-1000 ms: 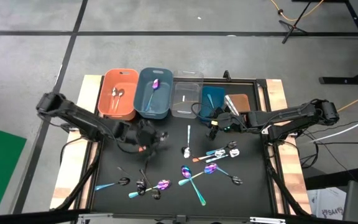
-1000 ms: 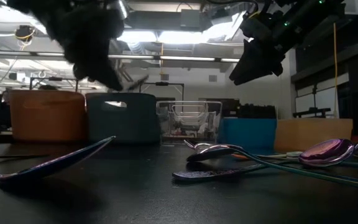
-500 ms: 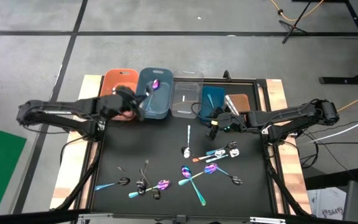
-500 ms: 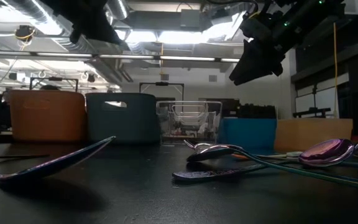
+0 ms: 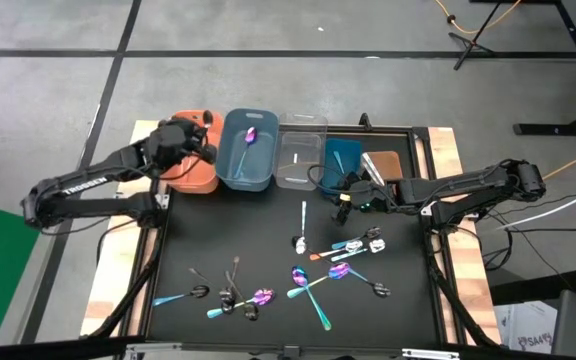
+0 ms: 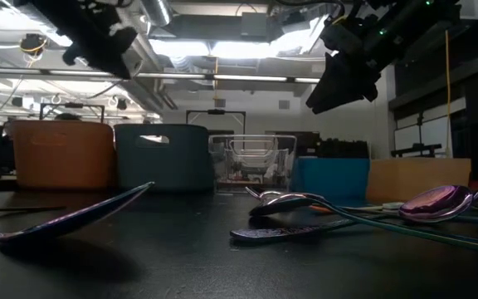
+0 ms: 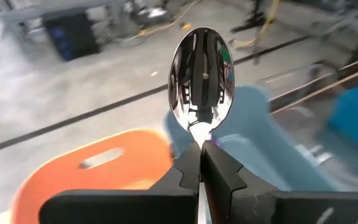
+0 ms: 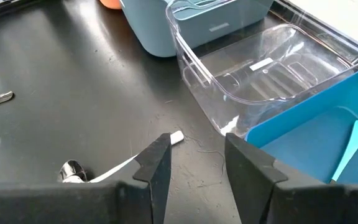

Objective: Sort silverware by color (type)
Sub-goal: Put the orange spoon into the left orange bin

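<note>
My left gripper (image 5: 206, 143) hangs over the orange bin (image 5: 200, 180) at the table's far left, shut on a shiny silver spoon (image 7: 201, 74). My right gripper (image 8: 197, 155) stands open above the black mat, in front of the clear bin (image 5: 301, 150) and the blue bin (image 5: 340, 160), with nothing between its fingers. A white-handled spoon (image 8: 120, 167) lies on the mat just below it. Several more pieces of silverware (image 5: 318, 278) lie scattered on the mat. A purple spoon (image 5: 250, 135) lies in the grey-blue bin (image 5: 248, 160). My left gripper pinches the silver spoon at its neck (image 7: 199, 135), just behind the bowl, between its two fingers. The bowl sticks out past the fingertips; the handle is hidden between the fingers. The spoon lies along the fingers, lifted clear above the orange bin.
Five bins stand in a row along the far edge of the mat; the brown one (image 5: 386, 165) is at the right end. Silverware is clustered at the mat's near left (image 5: 230, 295) and middle right (image 5: 360, 245). The mat's middle left is bare.
My left gripper has risen from the mat's middle and swung toward the far left edge, turning as it went. It has stayed shut on the silver spoon and now hangs over the orange bin. My right arm has kept still.
</note>
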You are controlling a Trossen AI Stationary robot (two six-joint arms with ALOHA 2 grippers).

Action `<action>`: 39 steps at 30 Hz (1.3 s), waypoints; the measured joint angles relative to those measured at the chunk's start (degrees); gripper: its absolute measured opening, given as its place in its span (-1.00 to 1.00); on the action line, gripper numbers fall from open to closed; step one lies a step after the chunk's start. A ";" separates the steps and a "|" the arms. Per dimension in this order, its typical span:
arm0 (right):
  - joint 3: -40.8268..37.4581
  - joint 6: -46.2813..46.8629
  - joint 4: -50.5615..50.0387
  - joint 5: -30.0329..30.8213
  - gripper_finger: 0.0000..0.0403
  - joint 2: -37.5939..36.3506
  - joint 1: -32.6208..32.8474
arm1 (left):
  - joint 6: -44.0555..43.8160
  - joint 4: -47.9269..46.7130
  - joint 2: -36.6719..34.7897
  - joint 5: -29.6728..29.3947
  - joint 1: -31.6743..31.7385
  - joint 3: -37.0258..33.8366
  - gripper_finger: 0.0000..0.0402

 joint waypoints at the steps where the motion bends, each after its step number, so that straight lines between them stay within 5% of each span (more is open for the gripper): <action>1: 0.00 0.00 0.00 -0.01 -0.30 0.00 0.00 | -0.05 -0.94 0.16 0.08 1.23 0.00 -1.00; 14: 0.00 0.00 0.00 0.01 -0.30 0.00 0.00 | -0.51 -3.79 4.12 4.87 12.81 -0.64 -1.00; 25: 0.00 0.00 0.00 -0.01 -0.30 0.00 -0.01 | -0.64 2.80 7.44 8.40 19.41 -10.40 -1.00; 39: 0.00 0.02 0.00 0.01 -0.30 0.00 0.01 | 0.02 8.12 7.42 9.28 19.98 -14.16 -1.00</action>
